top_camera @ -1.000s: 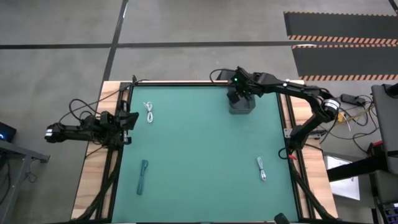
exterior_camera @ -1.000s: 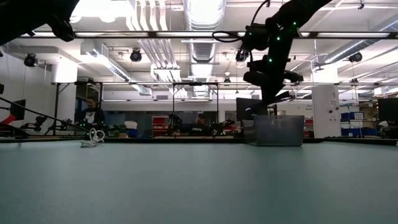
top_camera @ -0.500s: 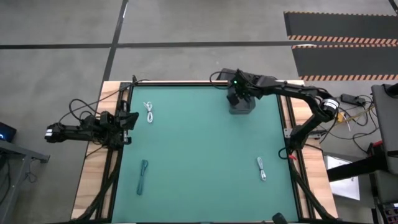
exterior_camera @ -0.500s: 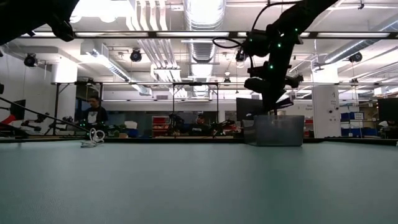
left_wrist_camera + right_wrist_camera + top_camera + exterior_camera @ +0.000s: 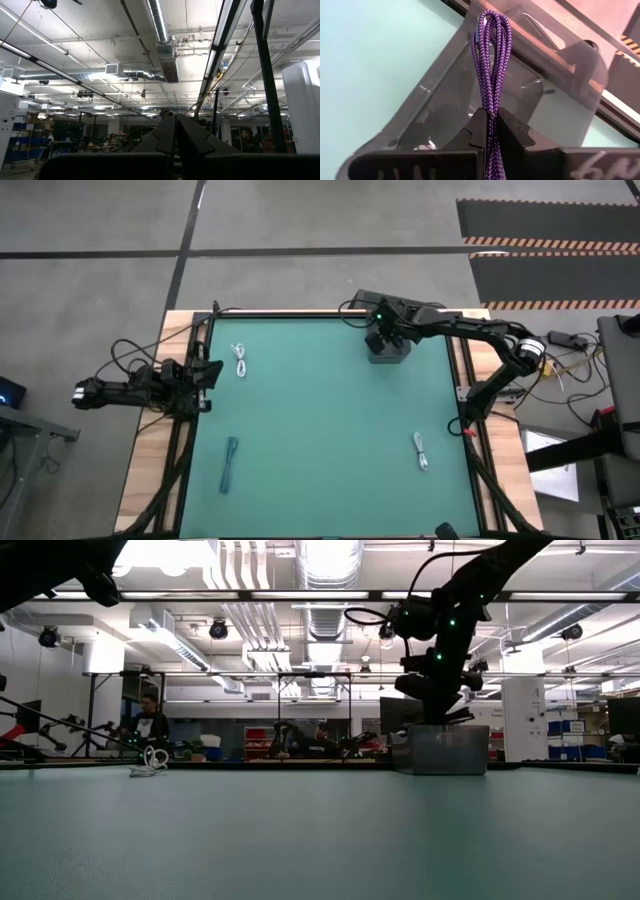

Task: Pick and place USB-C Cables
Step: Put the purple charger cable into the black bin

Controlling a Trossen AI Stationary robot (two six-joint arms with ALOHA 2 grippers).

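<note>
My right gripper (image 5: 384,340) hangs over a clear grey bin (image 5: 389,353) at the table's far edge, shut on a purple braided cable bundle (image 5: 492,55). In the low view the right gripper (image 5: 443,712) is just above the bin's rim (image 5: 447,727). Three cables lie flat on the green mat: a white coil (image 5: 240,360) far left, a teal one (image 5: 230,463) near left, and a light grey one (image 5: 420,451) near right. My left gripper (image 5: 207,372) waits shut at the table's left edge. Black robot cables show at both arms. My right gripper pinches the purple cable bundle (image 5: 491,116) between its two fingers, several strands together. It comes from above, pointing down, with the fingers along the bundle. The looped end (image 5: 492,22) reaches past the fingertips over the bin's inside (image 5: 445,105), lifted clear of the table.
The bin stands near the mat's far edge, right of the middle. Black rails (image 5: 187,450) and robot wiring run along the table's left and right sides. The middle of the mat (image 5: 320,420) is bare. A person (image 5: 150,725) shows in the room behind the table.
My right gripper has sunk a little toward the bin, still shut on the purple cable. The cables on the mat have stayed in place.
</note>
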